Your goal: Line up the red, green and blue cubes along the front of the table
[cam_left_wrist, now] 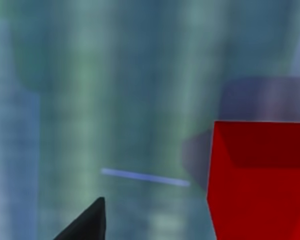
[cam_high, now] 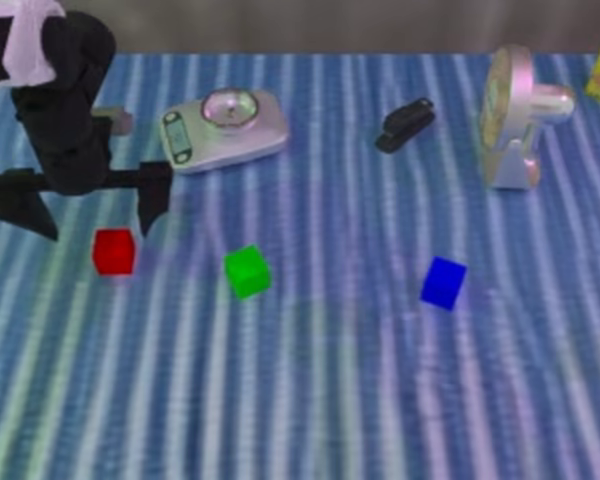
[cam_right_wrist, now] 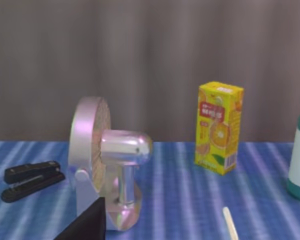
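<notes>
The striped blue desk (cam_high: 310,400) holds three small plain cubes in a loose row. The red cube (cam_high: 113,251) sits at 9 o'clock, the green cube (cam_high: 248,271) near the middle, turned a bit, and the blue cube (cam_high: 443,282) toward 3 o'clock, also turned. Lots of bare desk lies toward 6 o'clock. The left pincer (cam_high: 92,212) hangs wide open, holding nothing, just above the red cube. The right pincer cannot be told.
</notes>
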